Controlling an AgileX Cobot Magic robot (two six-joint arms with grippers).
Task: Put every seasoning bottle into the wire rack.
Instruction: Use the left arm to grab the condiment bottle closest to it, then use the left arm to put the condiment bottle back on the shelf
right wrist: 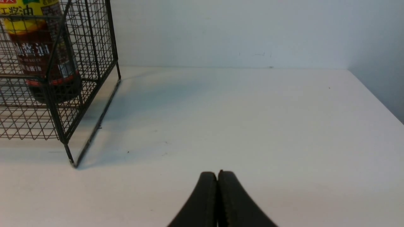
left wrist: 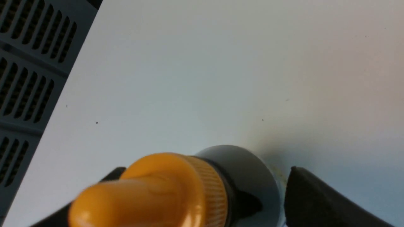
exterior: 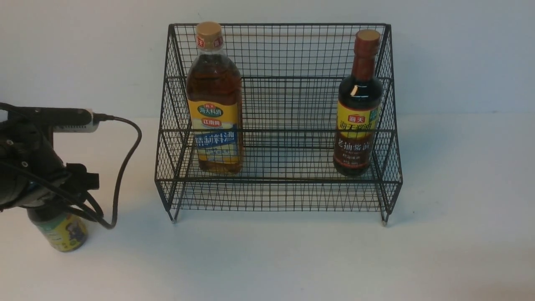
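Seasoning bottles stand in two places. The amber bottle (exterior: 215, 113) with the gold cap is upright on the lower tier of the wire rack (exterior: 284, 196), close to its left side. The tall dark bottle (exterior: 357, 117) with the brown cap is upright on the same tier, close to the right side. The two are well apart.

The small bottle (exterior: 62, 236) is outside the rack, on the white table (exterior: 267, 259), near the front left corner of the front view. It stands upright and its base touches the table. The left gripper (left wrist: 202, 176) is above it and covers its top in the front view. In the left wrist view the orange cap (left wrist: 151, 189) lies between the two black fingers (left wrist: 315, 201), one on each side of the bottle's shoulder. I cannot tell if the fingers press on the bottle or only stand just beside it.

A black cable (exterior: 138, 133) hangs in a loop from the left arm.

The right gripper (right wrist: 217, 179) is clenched, its two fingertips touching each other with nothing between them. It is low over the bare table, to the right of the rack.
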